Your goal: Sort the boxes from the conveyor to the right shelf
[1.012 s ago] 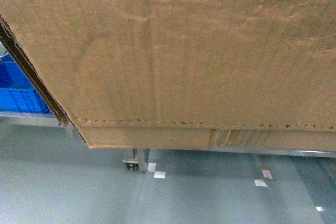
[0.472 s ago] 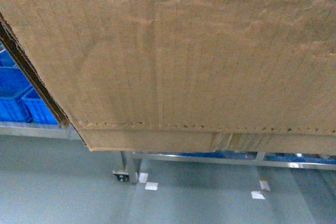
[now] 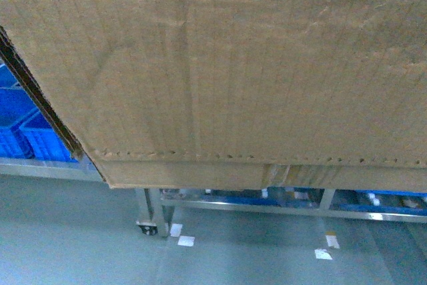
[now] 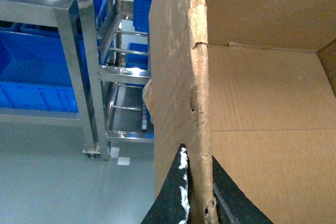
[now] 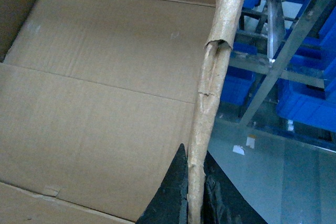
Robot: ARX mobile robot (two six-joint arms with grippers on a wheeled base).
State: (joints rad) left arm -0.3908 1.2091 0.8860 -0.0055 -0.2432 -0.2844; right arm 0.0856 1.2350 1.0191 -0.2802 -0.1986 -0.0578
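A large brown cardboard box [image 3: 233, 65] fills most of the head view, lifted off the floor, with a perforated line near its base. My left gripper [image 4: 198, 153] is shut on the box's ragged left wall [image 4: 178, 77], one finger inside and one outside. My right gripper [image 5: 194, 150] is shut on the torn right wall [image 5: 212, 77] in the same way. The box's inside [image 5: 105, 103] is bare. Below and behind the box stands a stainless-steel shelf frame [image 3: 150, 206] on a caster [image 3: 145, 229]. The conveyor is out of view.
Blue plastic crates [image 3: 23, 128] sit on steel racks to the left and under the low rail [image 3: 267, 205]. More steel uprights [image 4: 86, 77] and a slanted steel bar [image 5: 268, 90] stand close beside the box. White tape marks [image 3: 185, 239] lie on the grey floor.
The steel frame, caster and floor marks have slid left and down in the head view, and more of the low rail and blue crates shows. The box stays held the same way.
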